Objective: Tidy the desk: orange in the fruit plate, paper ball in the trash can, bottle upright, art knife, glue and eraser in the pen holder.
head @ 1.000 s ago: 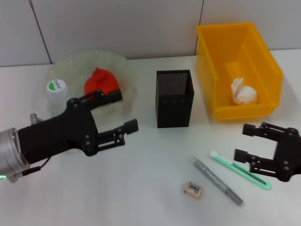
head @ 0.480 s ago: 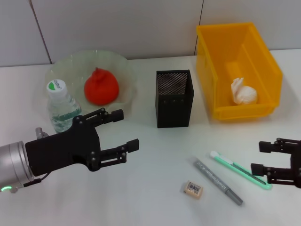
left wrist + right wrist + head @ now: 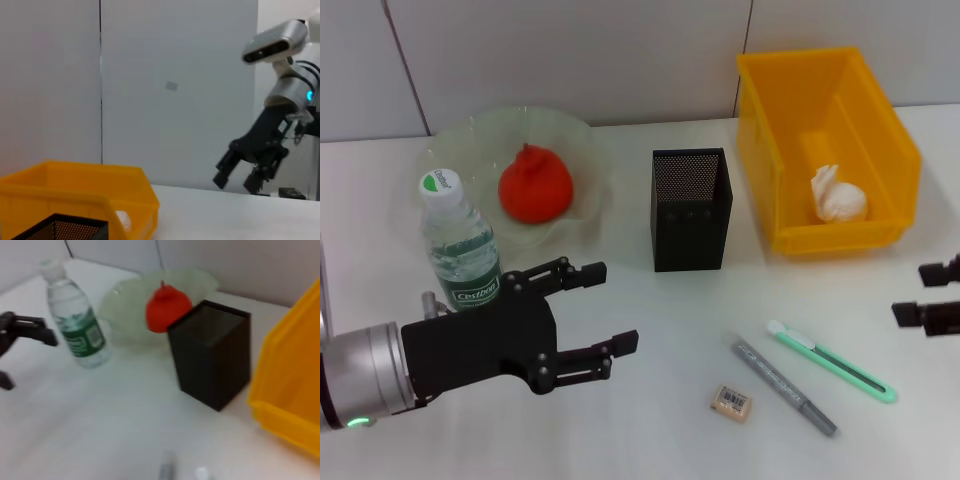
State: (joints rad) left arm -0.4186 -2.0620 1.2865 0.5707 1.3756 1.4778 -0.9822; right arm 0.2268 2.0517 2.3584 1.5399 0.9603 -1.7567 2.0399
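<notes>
Since earlier: my left gripper (image 3: 592,318) moved lower, spread, empty; right gripper (image 3: 932,295) withdrawn at edge, fingers parted.

Done, all placed relative to black mesh pen holder (image 3: 690,208):
- red-orange knobbed orange (image 3: 535,186) in pale-green scalloped glass fruit plate (image 3: 582,135), to its left
- white crumpled paper ball (image 3: 839,195) in yellow plastic trash can (image 3: 865,125), to its right
- clear green-labelled bottle (image 3: 460,250) upright, left of holder

Left, all in front of holder: green art knife (image 3: 832,362), grey glue pen (image 3: 784,386), beige barcode eraser (image 3: 730,402).

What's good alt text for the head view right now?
The left gripper hangs open beside the upright bottle, near an orange in the fruit plate. The paper ball is in the trash can; an eraser and two pen-like tools lie before the pen holder, the right gripper at the edge.
</notes>
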